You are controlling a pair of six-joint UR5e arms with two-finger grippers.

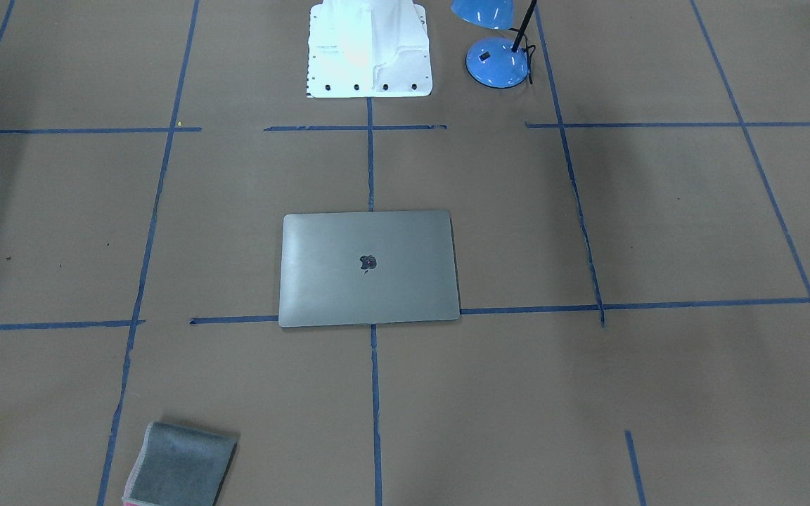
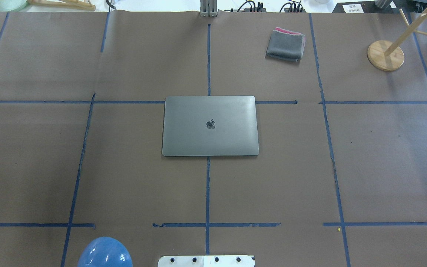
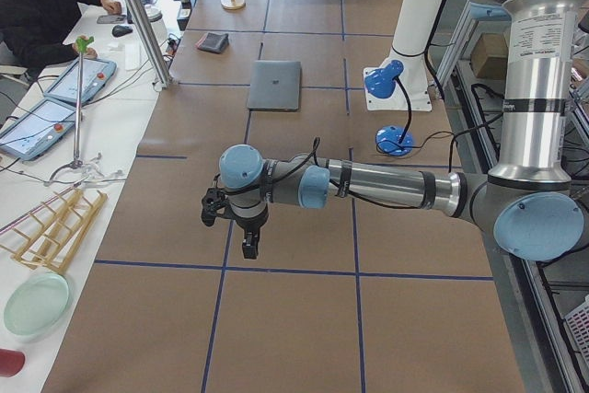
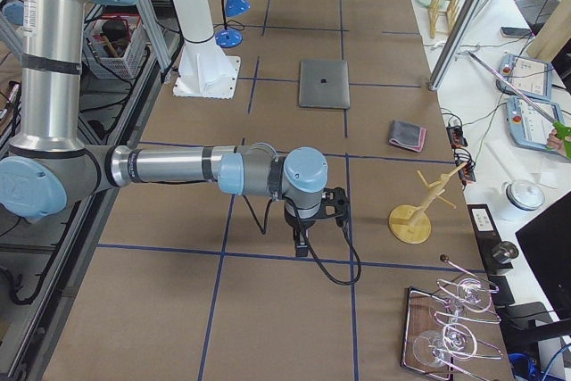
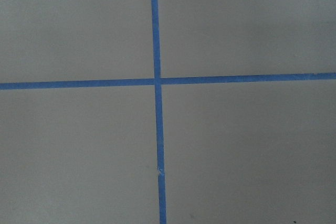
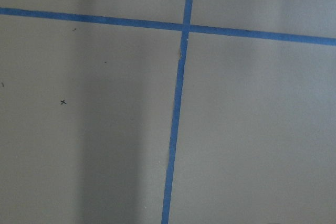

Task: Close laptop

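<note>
The laptop (image 2: 210,126) lies at the middle of the table (image 2: 384,167), lid flat on its base and logo up, square over a crossing of blue tape. By the look of it, the closing is done and nothing is touching the lid.

Both arms are well away, one over each end of the table. The left gripper (image 3: 244,238) and the right gripper (image 4: 303,240) each point down above bare paper. They show only in the side views, so I cannot tell whether their fingers are spread or pinched. The wrist cameras show only tape lines.

The chief risk now is needless further contact. A gripper sent back to press the lid could scratch the metal or load the screen beneath. A push off-centre could skid the slim case across the smooth paper.

A low sweep is the other hazard. In the overhead view the cloth (image 2: 285,45) sits at 1 o'clock from the laptop, the wooden stand (image 2: 385,55) at 2 o'clock and the blue lamp (image 2: 105,253) at 7 o'clock. An arm swinging home at table height could catch the lamp or tip the stand.

Whether the lid is fully seated along its front edge cannot be judged from these angles.
</note>
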